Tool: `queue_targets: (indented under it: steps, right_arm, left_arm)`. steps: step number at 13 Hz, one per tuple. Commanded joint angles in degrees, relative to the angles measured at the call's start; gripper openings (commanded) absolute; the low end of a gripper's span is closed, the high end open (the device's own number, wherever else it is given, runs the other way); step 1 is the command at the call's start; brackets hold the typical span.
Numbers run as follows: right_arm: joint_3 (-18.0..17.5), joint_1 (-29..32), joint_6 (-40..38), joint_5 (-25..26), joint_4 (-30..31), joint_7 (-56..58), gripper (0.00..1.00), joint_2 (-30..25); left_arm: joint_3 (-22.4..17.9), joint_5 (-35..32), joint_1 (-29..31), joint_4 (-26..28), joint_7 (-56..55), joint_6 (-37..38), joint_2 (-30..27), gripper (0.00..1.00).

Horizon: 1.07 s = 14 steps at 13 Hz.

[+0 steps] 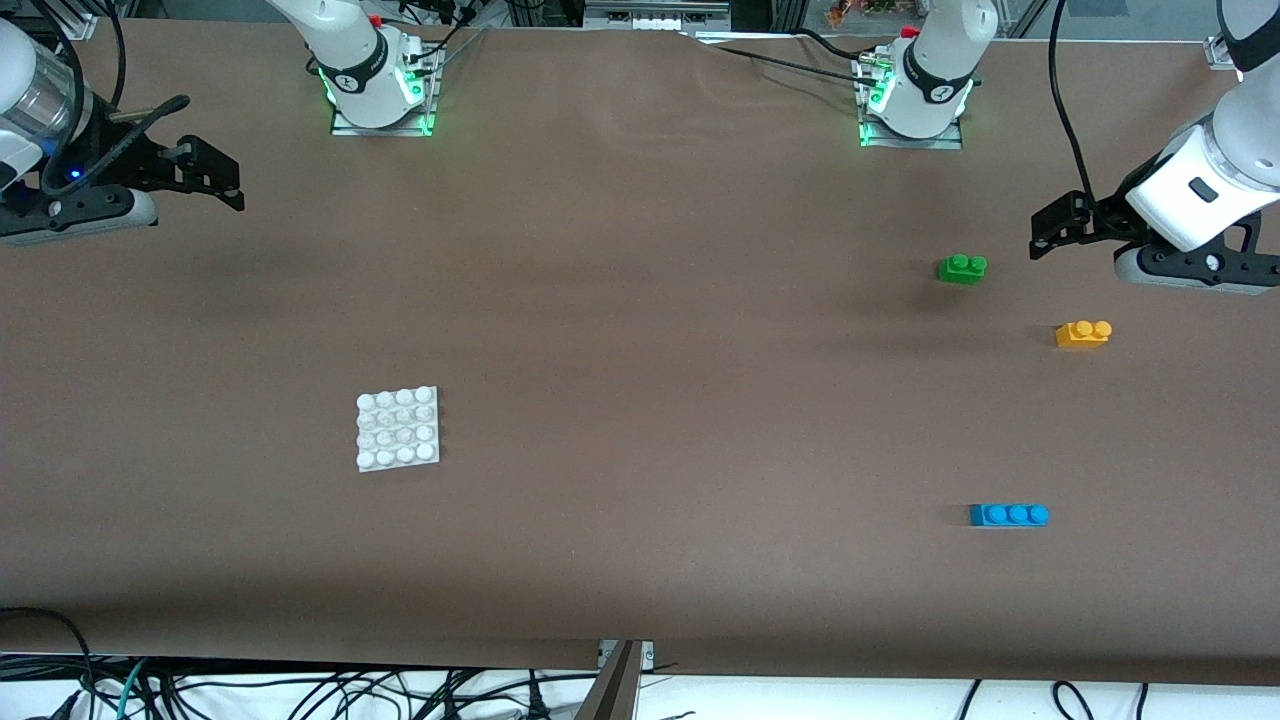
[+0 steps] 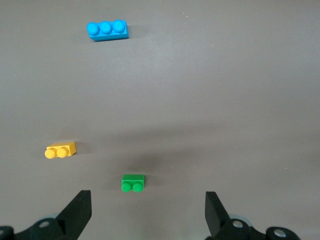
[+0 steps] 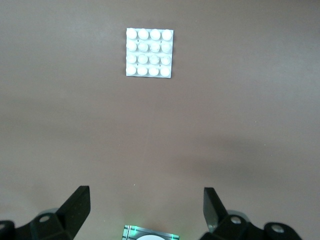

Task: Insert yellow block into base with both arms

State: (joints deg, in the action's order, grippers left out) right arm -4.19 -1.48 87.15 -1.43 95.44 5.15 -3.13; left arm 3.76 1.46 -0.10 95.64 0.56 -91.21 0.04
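The yellow block (image 1: 1083, 333) lies on the brown table toward the left arm's end, studs up; it also shows in the left wrist view (image 2: 60, 150). The white base (image 1: 398, 428) lies flat toward the right arm's end and shows in the right wrist view (image 3: 149, 52). My left gripper (image 1: 1046, 232) is open and empty, held in the air over bare table beside the green brick; in its wrist view (image 2: 148, 215) nothing is between the fingers. My right gripper (image 1: 228, 182) is open and empty, held high over the table's right-arm end, also in its wrist view (image 3: 146, 212).
A green two-stud brick (image 1: 962, 268) lies farther from the front camera than the yellow block, seen too in the left wrist view (image 2: 133, 183). A blue three-stud brick (image 1: 1009, 514) lies nearer the camera, also in the left wrist view (image 2: 107, 30). Both arm bases (image 1: 380, 90) stand at the back edge.
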Motion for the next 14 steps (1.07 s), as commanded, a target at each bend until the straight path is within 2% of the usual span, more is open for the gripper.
queue_targets:
  steps: [1, 14]
  right_arm:
    - [0.15, 0.43, -2.66, -0.59, 0.45, 0.04, 1.00, -1.26]
    - [1.73, 1.13, -3.03, -0.15, -1.48, 2.06, 1.00, -0.38]
  left_arm:
    - [0.10, 1.27, 0.19, -2.04, -0.30, 1.48, 0.84, 1.00]
    - [0.45, 1.27, 0.10, -2.04, -0.39, 1.39, 0.93, 1.00]
